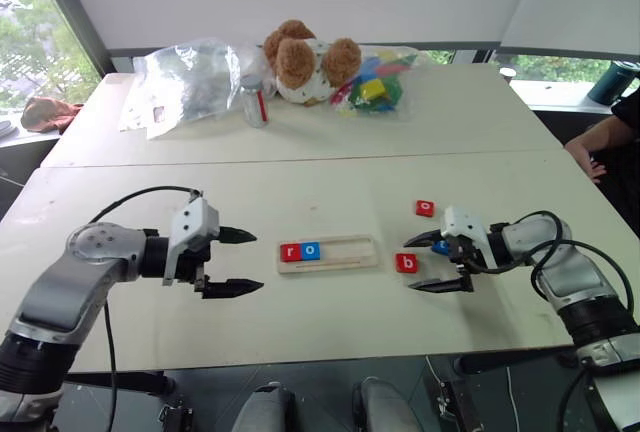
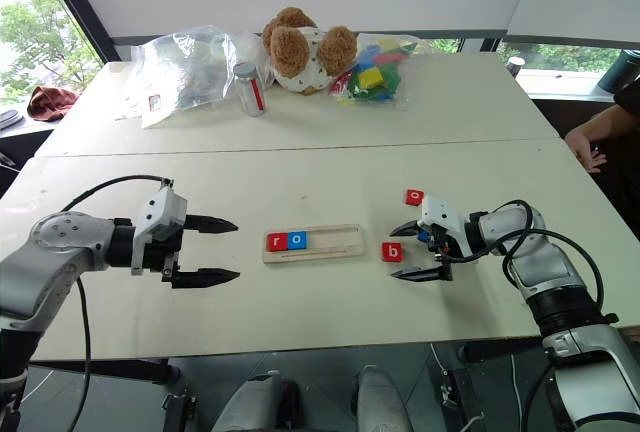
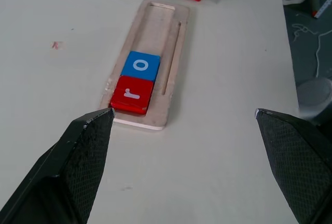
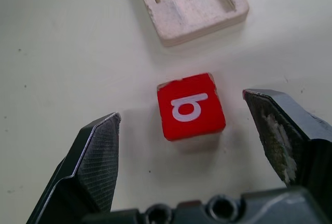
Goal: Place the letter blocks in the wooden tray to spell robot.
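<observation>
red and shiny, the b block [image 4: 191,112] lies flat on the pale table [image 1: 300,332], just beside the wooden tray [image 1: 350,249] at its empty end. our right gripper [image 4: 184,125] has its black fingers wide, one on each side of the b block, not touching it yet. we think this is the block to take now.

the b block looks small, hard and light, like painted wood or plastic. its top is smooth, so it may slip. we would pinch it on two flat side edges, low down, and squeeze softly. it is thin, so the fingers must go down close to the table.

the wooden tray is long and pale, with a flat groove down its middle. it looks stiff and light, so a bump could push it along. at one end of the wooden tray sit the red r block [image 3: 133,94] and the blue o block [image 3: 140,65], touching each other. the space next to them is bare.

a red o block [image 1: 425,208] lies past the b block, farther from the wooden tray. a bit of a blue block [image 1: 440,247] peeks out behind our right gripper.

our left gripper [image 1: 242,261] is wide too and holds nothing. it hangs near the r end of the wooden tray.
</observation>
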